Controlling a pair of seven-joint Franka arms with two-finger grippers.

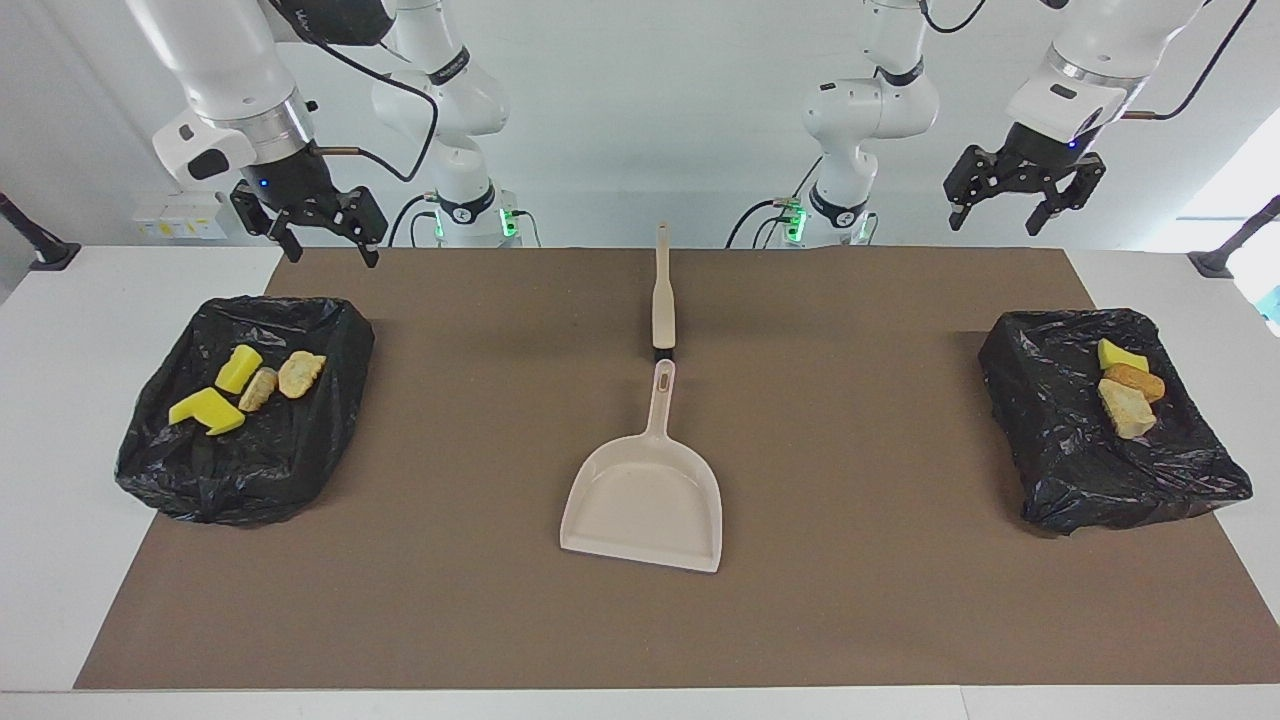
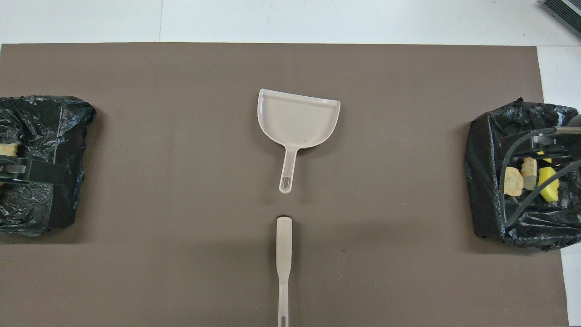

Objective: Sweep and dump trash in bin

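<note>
Trash [image 1: 245, 388] in both bags | dustpan [image 1: 645, 500] mid-mat, open mat around | left claw [image 1: 1016, 208], right claw [image 1: 322, 240] released, raised

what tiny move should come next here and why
Probably none beyond holding both arms up: all seven bits of trash already lie in the two black-lined bins, the dustpan is empty and the brush lies on the mat. The left gripper and right gripper hang open, holding nothing.

I see a plain white wall [image 1: 640, 120], a white table [image 1: 60, 420] and a brown mat [image 1: 850, 600] on it.
</note>
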